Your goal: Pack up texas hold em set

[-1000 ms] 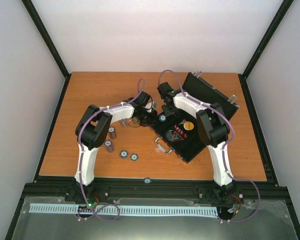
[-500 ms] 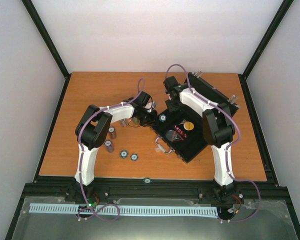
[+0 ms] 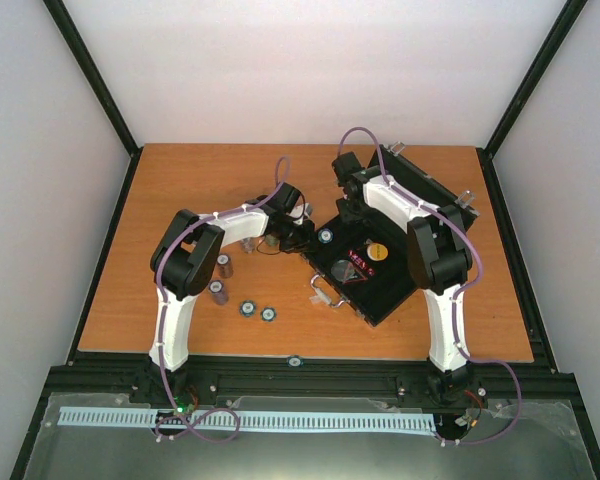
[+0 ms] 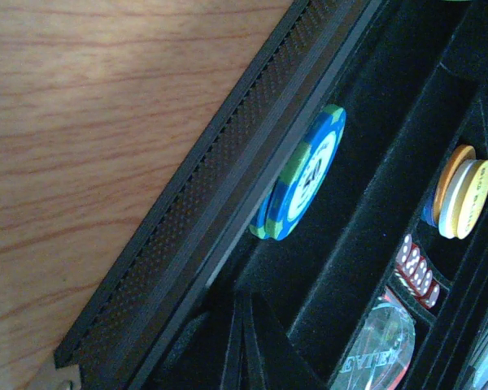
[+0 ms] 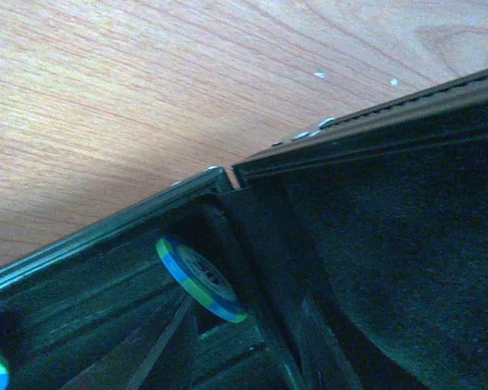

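The black case (image 3: 380, 285) lies open right of centre, its lid (image 3: 425, 190) raised behind. Its tray holds a blue-green chip (image 3: 325, 236), an orange-and-white chip stack (image 3: 377, 251) and red dice (image 3: 356, 262). My left gripper (image 3: 302, 236) is at the case's left edge with its fingers together and empty (image 4: 248, 353). In front of it a blue-green chip (image 4: 303, 175) stands on edge in a slot, with red dice (image 4: 415, 272) and a clear disc (image 4: 382, 349) beyond. My right gripper (image 3: 348, 207) is over the far corner near the hinge, fingers apart (image 5: 240, 345), and a blue-green chip (image 5: 199, 280) leans in the slot just ahead.
On the table left of the case stand two small chip stacks (image 3: 223, 265) (image 3: 218, 292), and two blue chips (image 3: 248, 307) (image 3: 268, 314) lie flat. The case handle (image 3: 325, 293) sticks out toward the near side. Black frame posts edge the table.
My right gripper has moved a little, still over the far corner by the hinge. The left arm has stayed in place.
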Motion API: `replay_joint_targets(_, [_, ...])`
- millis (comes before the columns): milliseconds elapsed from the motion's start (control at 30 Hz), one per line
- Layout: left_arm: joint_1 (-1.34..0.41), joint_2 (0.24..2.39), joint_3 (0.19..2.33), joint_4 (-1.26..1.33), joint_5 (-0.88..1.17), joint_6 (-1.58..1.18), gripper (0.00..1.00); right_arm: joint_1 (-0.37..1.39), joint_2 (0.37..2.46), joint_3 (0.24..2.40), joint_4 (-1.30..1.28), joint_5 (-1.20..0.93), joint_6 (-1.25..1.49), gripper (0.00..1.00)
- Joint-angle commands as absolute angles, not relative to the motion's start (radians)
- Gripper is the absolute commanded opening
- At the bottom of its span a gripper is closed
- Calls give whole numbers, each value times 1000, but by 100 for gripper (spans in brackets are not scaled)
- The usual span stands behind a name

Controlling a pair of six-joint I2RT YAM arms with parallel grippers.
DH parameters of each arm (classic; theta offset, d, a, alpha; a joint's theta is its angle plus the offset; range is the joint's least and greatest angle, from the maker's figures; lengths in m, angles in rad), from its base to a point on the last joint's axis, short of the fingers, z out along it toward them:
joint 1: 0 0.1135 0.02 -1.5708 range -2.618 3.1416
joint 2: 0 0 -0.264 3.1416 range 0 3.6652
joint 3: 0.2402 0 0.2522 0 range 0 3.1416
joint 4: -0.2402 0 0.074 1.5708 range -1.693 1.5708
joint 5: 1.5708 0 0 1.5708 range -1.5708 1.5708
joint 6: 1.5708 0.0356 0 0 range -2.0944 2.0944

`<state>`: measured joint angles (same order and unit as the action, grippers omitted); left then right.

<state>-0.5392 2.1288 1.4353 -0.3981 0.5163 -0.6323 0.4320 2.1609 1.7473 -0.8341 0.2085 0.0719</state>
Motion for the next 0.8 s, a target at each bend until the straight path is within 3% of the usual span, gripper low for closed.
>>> replay_joint_targets(0, [-522, 2139, 1413, -456, 453, -612, 1, 427, 2159, 1759, -838, 289, 79, 39])
replay_joint_targets(767, [-522, 2131, 1404, -456, 448, -611, 1, 428, 2141, 1751, -856, 398, 100, 43])
